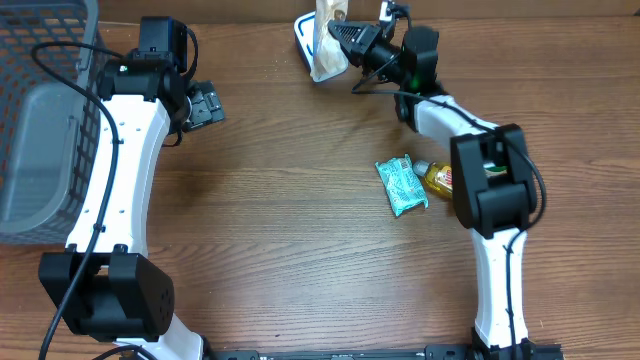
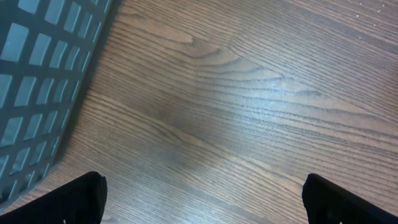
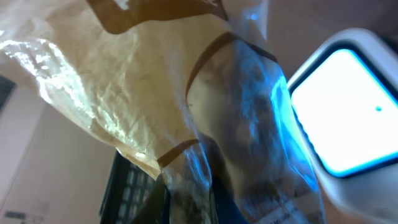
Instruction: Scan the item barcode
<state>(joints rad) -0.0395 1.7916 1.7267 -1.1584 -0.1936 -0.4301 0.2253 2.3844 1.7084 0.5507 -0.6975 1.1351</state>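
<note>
At the back of the table my right gripper is shut on a crinkled beige and clear packet. The packet hangs right against the white scanner with its blue rim. In the right wrist view the packet fills most of the picture, blue light falls on its clear part, and the scanner's glowing window is at the right. No barcode is readable. My left gripper is open and empty over bare wood, its dark fingertips wide apart.
A grey mesh basket stands at the left edge, close to the left arm, and shows again in the left wrist view as a grid wall. A teal packet and a small yellow bottle lie beside the right arm.
</note>
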